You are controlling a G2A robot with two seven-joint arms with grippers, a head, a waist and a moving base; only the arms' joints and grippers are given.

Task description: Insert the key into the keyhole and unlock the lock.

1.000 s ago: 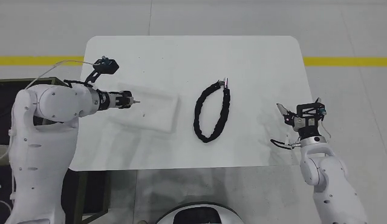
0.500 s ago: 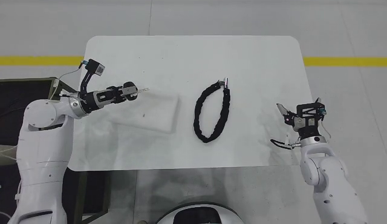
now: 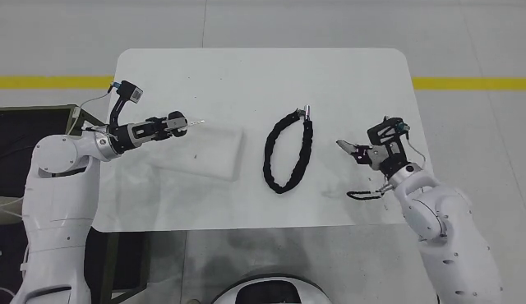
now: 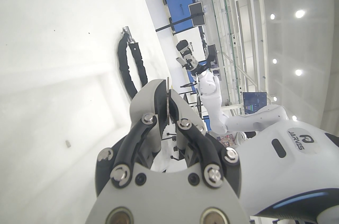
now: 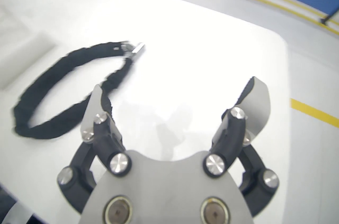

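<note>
Keeps the thin silver key (image 3: 196, 123) pinched in the left gripper (image 3: 182, 124) at centre left, near the white rectangular pad (image 3: 209, 154). Leaves the black fabric-sleeved loop lock (image 3: 287, 154) lying mid-frame, untouched. Has swung the right gripper (image 3: 354, 171), spread wide, inward from the white table (image 3: 263, 74)'s right edge.

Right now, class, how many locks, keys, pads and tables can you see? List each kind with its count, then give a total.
Lock: 1
Key: 1
Pad: 1
Table: 1
Total: 4
</note>
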